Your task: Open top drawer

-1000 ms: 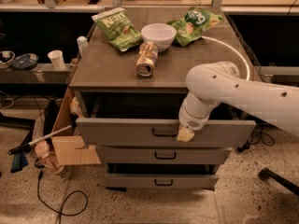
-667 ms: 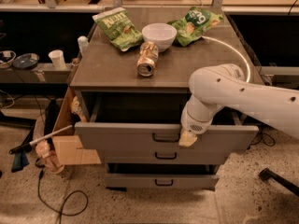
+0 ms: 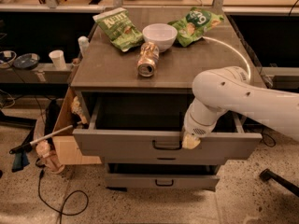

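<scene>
Gripper (image 3: 191,142) at top drawer (image 3: 117,146) front, just beside handle (image 3: 167,145), mostly behind arm; open/shut unclear.

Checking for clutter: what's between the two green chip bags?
Camera view: a white bowl sits between them. The gripper is at the front of the top drawer, beside its handle.

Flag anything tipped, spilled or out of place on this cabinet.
The can lies on its side on the cabinet top, just in front of the white bowl; no spill shows. The top drawer stands pulled out, with the gripper at its front, right of the handle. Nothing else stands out.
</scene>
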`<action>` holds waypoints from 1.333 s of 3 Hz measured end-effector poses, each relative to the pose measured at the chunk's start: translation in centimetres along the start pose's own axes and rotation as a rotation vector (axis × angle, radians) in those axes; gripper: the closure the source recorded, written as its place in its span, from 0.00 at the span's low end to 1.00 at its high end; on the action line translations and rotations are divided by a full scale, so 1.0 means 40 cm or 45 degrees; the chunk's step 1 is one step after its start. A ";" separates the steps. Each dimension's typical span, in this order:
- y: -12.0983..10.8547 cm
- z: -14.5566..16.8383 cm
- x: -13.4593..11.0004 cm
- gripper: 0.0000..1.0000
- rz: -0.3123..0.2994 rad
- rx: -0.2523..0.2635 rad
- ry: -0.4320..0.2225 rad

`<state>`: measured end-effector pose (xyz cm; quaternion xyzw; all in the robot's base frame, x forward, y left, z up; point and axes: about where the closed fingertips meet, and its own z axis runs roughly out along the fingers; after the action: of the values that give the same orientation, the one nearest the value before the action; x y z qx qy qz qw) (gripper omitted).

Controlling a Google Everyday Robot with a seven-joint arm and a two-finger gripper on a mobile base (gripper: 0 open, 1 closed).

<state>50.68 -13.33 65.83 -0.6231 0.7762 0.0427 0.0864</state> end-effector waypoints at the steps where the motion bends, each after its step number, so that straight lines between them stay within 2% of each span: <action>1: 0.014 -0.015 0.003 1.00 -0.007 0.007 -0.004; 2: 0.014 -0.013 0.003 1.00 -0.007 0.007 -0.004; 4: 0.070 -0.036 0.027 1.00 -0.016 0.008 -0.005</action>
<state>47.60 -13.99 66.92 -0.6276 0.7722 0.0410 0.0899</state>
